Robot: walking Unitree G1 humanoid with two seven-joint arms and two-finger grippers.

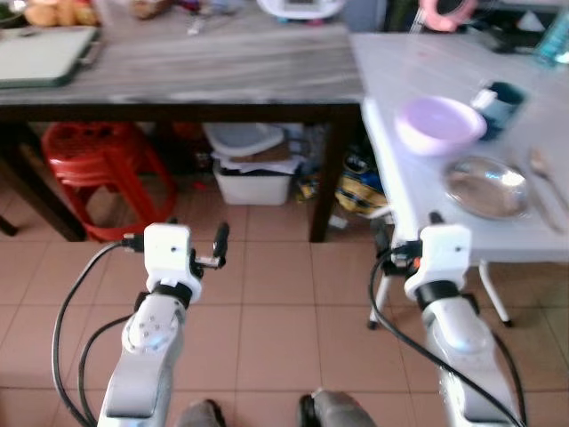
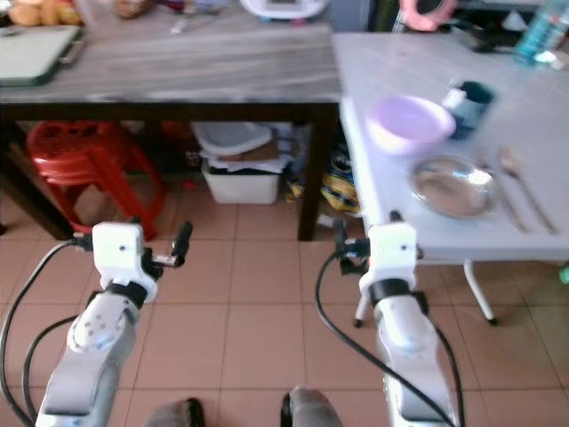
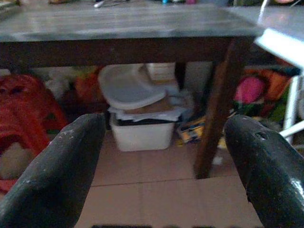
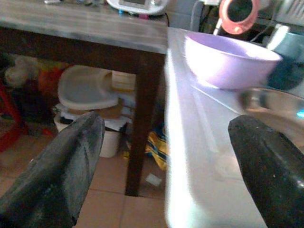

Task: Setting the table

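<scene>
left gripper (image 3: 164,161): fingers apart, empty, above the tiled floor facing the wooden table (image 1: 222,67).
right gripper (image 4: 166,166): fingers apart, empty, at the white table's (image 1: 418,200) near-left corner.
on the white table: lilac bowl (image 1: 440,124) by the left edge, steel plate (image 1: 487,187) near the front edge, spoon (image 1: 544,191), dark mug (image 1: 502,102).
step, as judged: approach; next, the right gripper reaches for the plate.

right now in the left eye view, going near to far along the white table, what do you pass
metal plate → purple bowl → dark teal mug → pink round thing at the far edge
</scene>
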